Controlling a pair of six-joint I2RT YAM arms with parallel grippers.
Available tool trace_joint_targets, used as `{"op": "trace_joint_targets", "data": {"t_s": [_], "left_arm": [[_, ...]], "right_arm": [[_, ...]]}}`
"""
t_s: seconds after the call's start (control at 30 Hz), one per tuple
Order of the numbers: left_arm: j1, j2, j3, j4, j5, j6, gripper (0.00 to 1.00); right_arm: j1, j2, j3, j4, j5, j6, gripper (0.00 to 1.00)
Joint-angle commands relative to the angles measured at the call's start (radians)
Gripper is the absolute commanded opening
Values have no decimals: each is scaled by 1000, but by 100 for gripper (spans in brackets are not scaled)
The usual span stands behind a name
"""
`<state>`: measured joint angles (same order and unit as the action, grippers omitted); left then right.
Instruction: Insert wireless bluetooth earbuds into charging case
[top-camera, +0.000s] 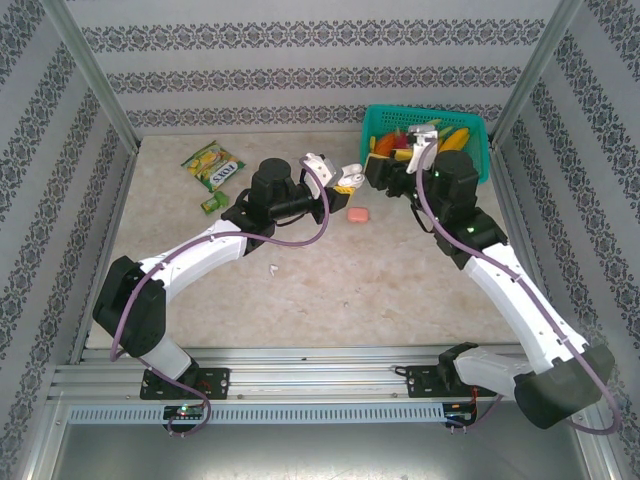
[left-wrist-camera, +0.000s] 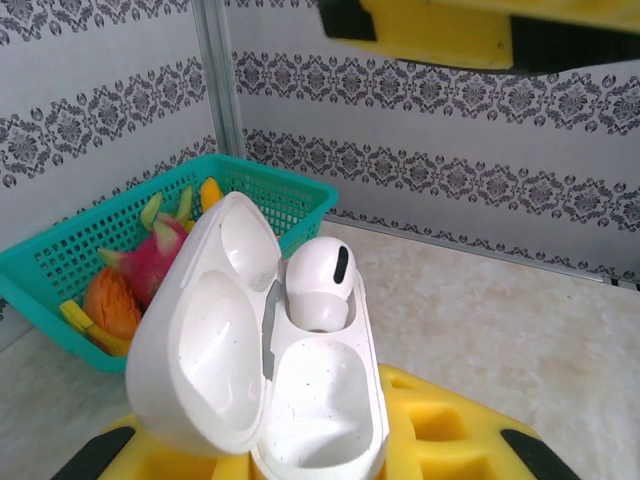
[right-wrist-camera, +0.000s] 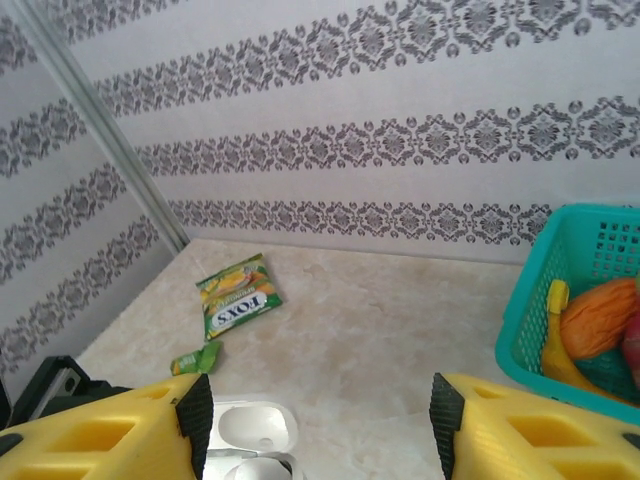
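Near the teal basket (left-wrist-camera: 290, 190), the left gripper (top-camera: 345, 178) clamps the open charging case (left-wrist-camera: 320, 400), one white earbud (left-wrist-camera: 318, 280) seated; the right gripper (right-wrist-camera: 320, 415) gapes empty.

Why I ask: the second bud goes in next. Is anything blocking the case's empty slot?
Nothing visible does: the case is open, its lid swung clear, and the empty slot lies bare beside the one seated earbud.

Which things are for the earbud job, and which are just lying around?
For the job: white charging case, white earbud in it, loose white earbud on the table.
Lying about: teal fruit basket, sweets packet, green wrapper, pink block.
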<state>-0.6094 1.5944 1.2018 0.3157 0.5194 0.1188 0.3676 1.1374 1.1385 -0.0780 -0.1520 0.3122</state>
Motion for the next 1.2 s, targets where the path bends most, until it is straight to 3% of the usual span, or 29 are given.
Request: {"op": "trace_joint_targets", "data": {"t_s": [0.0, 0.37, 0.57, 0.8, 0.97, 1.17], "left_arm": [[-12, -17, -15, 72, -23, 7, 0], [108, -125, -137, 102, -52, 52, 0], [214, -183, -196, 119, -52, 17, 0], [292, -253, -254, 123, -86, -8, 0], [349, -299, -287, 131, -124, -20, 0], [410, -321, -301, 153, -149, -45, 0]], "right_arm": [[-25, -40, -21, -7, -22, 84, 62], [-22, -69, -215, -131, -37, 139, 62], [96, 68, -258, -137, -18, 107, 62], [305, 415, -94, -184, 9, 93, 61], [411, 630, 105, -299, 88, 271, 59], [472, 795, 322, -441, 151, 533, 59]]}}
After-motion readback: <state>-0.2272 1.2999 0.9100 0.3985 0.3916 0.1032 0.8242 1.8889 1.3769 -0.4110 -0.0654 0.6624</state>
